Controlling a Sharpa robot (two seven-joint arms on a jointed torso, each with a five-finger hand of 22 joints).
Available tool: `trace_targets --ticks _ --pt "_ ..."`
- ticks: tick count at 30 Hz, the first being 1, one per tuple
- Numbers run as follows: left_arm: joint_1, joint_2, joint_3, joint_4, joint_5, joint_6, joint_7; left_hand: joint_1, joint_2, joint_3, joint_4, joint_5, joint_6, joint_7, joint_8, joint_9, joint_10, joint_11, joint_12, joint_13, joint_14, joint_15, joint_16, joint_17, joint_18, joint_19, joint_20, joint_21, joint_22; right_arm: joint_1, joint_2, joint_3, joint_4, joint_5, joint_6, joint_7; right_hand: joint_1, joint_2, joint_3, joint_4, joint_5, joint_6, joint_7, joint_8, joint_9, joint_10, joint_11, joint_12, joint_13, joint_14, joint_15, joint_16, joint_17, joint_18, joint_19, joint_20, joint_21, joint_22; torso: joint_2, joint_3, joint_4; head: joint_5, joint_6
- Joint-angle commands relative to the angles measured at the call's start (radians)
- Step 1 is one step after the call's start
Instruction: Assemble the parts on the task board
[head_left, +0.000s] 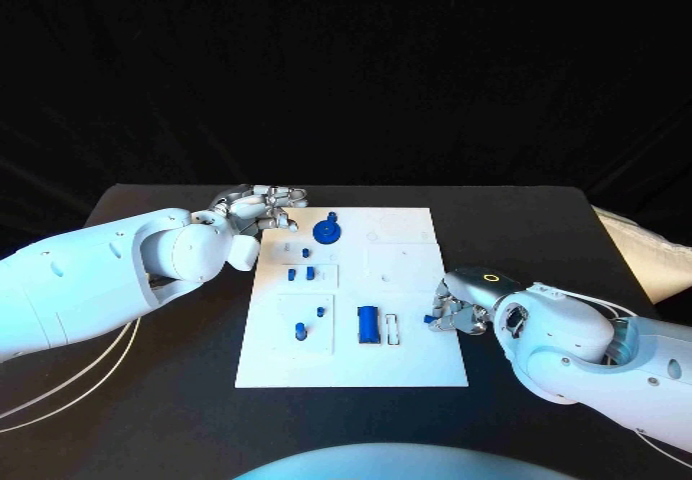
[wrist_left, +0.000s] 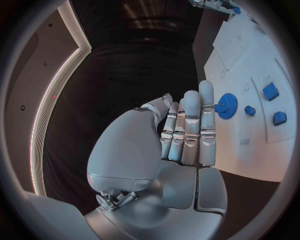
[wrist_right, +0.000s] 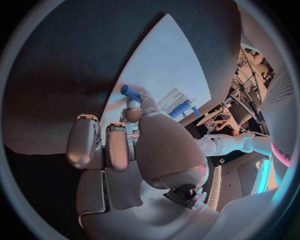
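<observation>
Nearest us, at four o'clock of the task board (head_left: 361, 360), we see the right hand (head_left: 464, 305) at the board's edge, pinching a small blue peg (head_left: 431, 320) at its fingertips (wrist_right: 130, 114); the other fingers are curled. Toward the board's middle lie a blue block (head_left: 368, 324) and several small blue parts (head_left: 300, 272). Farther, at eleven o'clock, the left hand (head_left: 260, 207) hovers with straight, close-set fingers (wrist_left: 192, 125) holding nothing; the blue gear (head_left: 329, 232) sits just beside their tips, apart.
</observation>
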Motion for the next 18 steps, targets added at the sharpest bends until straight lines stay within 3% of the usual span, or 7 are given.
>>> trace_targets --ticks 1,12,18 --pt "0.0 0.001 0.001 0.001 -0.004 0.017 0.01 -0.005 0.006 -0.003 -0.003 0.001 -0.007 -0.001 0.004 -0.001 -0.009 0.0 0.004 -0.001 -0.006 0.0 -0.001 -0.001 0.011 0.006 0.002 -0.006 -0.001 -0.015 0.011 -0.009 -0.011 -0.098 0.13 -0.018 0.011 -0.004 0.003 -0.007 -0.006 0.004 0.005 -0.005 -0.003 -0.004 -0.002 -0.008 -0.004 0.057 0.004 -0.003 0.0 -0.018 0.006 0.0 0.002 0.001 0.0 0.0 -0.0003 0.0 0.0" --pt "0.0 0.0 0.001 0.001 -0.004 0.018 0.008 -0.005 0.006 -0.003 -0.003 0.001 -0.007 -0.001 0.004 -0.001 -0.009 0.0 0.004 -0.001 -0.006 0.0 -0.001 -0.001 0.011 0.006 0.002 -0.006 -0.001 -0.022 0.028 -0.01 -0.022 -0.134 0.211 -0.02 0.069 0.005 0.045 -0.043 -0.003 0.012 0.002 -0.008 -0.002 -0.01 -0.005 -0.021 -0.008 0.057 0.002 -0.004 0.001 -0.019 0.006 -0.001 0.002 0.004 0.0 -0.0007 -0.0002 0.0 -0.002" --pt "0.0 -0.001 0.001 0.001 -0.004 0.019 0.007 -0.005 0.006 -0.003 -0.003 0.001 -0.007 -0.001 0.004 -0.001 -0.009 0.0 0.004 -0.001 -0.006 0.0 -0.001 -0.001 0.011 0.006 0.002 -0.006 -0.001 -0.023 0.028 -0.01 -0.02 -0.148 0.171 -0.024 0.121 0.044 0.118 -0.072 0.004 0.032 -0.009 -0.005 0.0 0.006 -0.014 -0.006 0.011 0.058 -0.006 -0.003 0.005 -0.02 0.01 -0.007 0.007 0.012 0.0 -0.0003 -0.0001 0.0 -0.002"
